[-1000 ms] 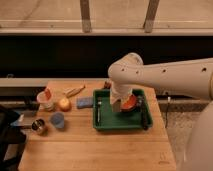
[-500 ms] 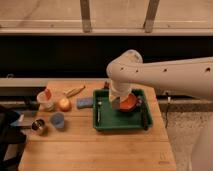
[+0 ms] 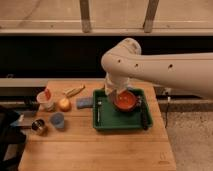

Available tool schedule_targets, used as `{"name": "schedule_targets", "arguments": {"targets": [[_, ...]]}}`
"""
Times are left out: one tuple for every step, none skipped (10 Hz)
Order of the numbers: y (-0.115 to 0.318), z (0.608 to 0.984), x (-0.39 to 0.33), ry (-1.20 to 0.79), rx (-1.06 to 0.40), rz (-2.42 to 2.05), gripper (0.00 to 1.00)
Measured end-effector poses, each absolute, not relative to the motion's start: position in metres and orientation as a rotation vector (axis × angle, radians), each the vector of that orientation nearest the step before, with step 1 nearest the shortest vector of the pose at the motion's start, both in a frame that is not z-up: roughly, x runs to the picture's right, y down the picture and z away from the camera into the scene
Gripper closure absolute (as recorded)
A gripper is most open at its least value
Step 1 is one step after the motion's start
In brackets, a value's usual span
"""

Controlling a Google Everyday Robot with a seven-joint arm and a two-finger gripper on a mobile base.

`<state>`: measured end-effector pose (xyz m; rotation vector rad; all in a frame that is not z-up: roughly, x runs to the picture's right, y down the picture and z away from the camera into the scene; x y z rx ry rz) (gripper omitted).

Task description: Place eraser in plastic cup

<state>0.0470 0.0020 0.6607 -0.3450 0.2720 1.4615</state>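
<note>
The light-blue plastic cup (image 3: pixel 57 120) stands upright on the wooden table (image 3: pixel 100 145) at the front left, next to a shiny metal can (image 3: pixel 38 126). I cannot pick out the eraser anywhere in view. My gripper (image 3: pixel 116 95) hangs below the big white arm (image 3: pixel 150 62), over the back of a green tray (image 3: pixel 117 125), right beside a red bowl (image 3: pixel 126 101) in that tray. The gripper is well to the right of the cup, and the arm's wrist covers most of it.
A long black bar (image 3: pixel 144 118) lies along the tray's right side, and a thin dark utensil (image 3: pixel 98 111) along its left. A blue sponge (image 3: pixel 85 102), an orange fruit (image 3: pixel 64 104), a whitish cup with red (image 3: pixel 46 99) and a yellowish item (image 3: pixel 74 91) sit left of the tray. A black bag (image 3: pixel 7 132) is at the table's left edge.
The arm and gripper have risen over the tray, staying by the red bowl's left rim. Nothing on the table has moved.
</note>
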Motion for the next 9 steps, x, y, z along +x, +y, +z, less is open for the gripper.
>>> {"name": "schedule_targets", "arguments": {"targets": [[-0.003, 0.657, 0.027, 0.243, -0.361, 1.422, 1.0], [-0.006, 0.656, 0.013, 0.223, -0.376, 1.396, 1.0], [-0.009, 0.656, -0.005, 0.193, -0.4, 1.363, 1.0], [-0.012, 0.655, -0.024, 0.161, -0.427, 1.333, 1.0], [-0.014, 0.655, -0.043, 0.129, -0.455, 1.297, 1.0], [-0.016, 0.654, -0.063, 0.099, -0.482, 1.257, 1.0], [-0.017, 0.651, -0.086, 0.068, -0.513, 1.21, 1.0], [-0.016, 0.647, -0.111, 0.036, -0.548, 1.154, 1.0], [-0.014, 0.643, -0.131, 0.011, -0.58, 1.106, 1.0]]}}
